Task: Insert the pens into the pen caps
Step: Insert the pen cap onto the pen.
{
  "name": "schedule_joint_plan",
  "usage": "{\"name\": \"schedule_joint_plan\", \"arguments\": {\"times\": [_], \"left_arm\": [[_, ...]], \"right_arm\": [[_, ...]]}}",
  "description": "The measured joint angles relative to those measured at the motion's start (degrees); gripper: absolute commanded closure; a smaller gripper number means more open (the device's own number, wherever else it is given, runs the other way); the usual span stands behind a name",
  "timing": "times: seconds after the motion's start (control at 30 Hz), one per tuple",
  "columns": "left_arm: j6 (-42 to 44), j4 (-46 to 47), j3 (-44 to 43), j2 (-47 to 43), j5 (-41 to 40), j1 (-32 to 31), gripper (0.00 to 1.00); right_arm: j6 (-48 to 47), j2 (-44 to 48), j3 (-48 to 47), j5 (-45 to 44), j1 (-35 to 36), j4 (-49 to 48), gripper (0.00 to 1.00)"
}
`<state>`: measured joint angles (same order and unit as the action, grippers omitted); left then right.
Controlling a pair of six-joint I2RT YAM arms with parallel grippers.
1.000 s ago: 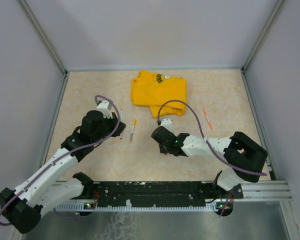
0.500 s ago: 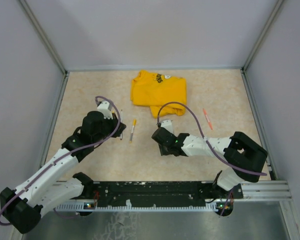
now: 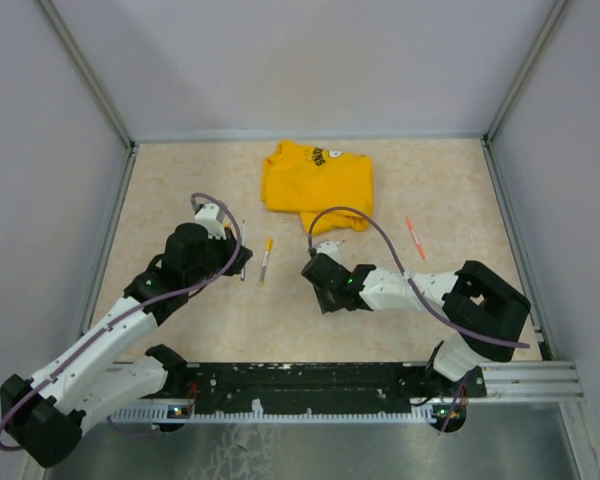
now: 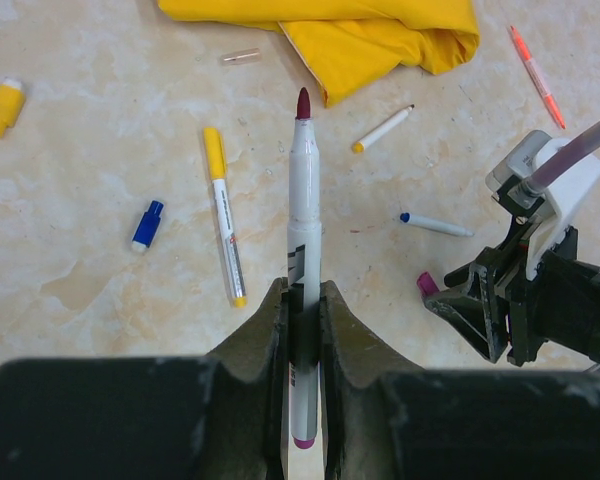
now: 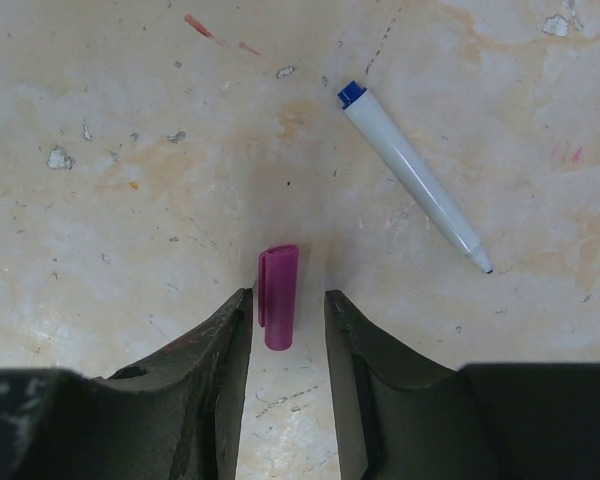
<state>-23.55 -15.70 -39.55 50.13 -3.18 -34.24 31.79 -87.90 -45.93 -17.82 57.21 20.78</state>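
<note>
Two halves ready: your L pincer [image 4: 302,292] pinches the magenta pen [image 4: 302,180], R pincer [image 5: 287,297] is spread w/ the magenta cap [image 5: 278,300] between its jaws, so close on it next.

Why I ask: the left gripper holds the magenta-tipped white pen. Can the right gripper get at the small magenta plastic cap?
Probably yes: the small magenta plastic cap lies flat between the right gripper's open fingers, uncovered; the blue-tipped white pen lies apart.

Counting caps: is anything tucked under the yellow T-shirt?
Nothing pokes out from under the yellow T-shirt; a small translucent cap lies beside its edge. Anything beneath the folds is hidden.
</note>
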Motion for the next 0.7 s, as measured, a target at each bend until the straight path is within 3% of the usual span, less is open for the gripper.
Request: {"name": "schedule_joint_plan", "arguments": {"times": [0.53, 0.7], "left_arm": [[0.0, 0.17, 0.28, -0.31, 0.0, 0.0, 1.0], [-0.02, 0.2, 0.28, -0.31, -0.02, 0.0, 0.99]], "right_arm": [[-3.82, -2.12, -1.53, 3.56, -2.27, -0.83, 0.7], [-4.79, -3.15, -2.51, 4.22, -2.29, -1.4, 0.78]]}}
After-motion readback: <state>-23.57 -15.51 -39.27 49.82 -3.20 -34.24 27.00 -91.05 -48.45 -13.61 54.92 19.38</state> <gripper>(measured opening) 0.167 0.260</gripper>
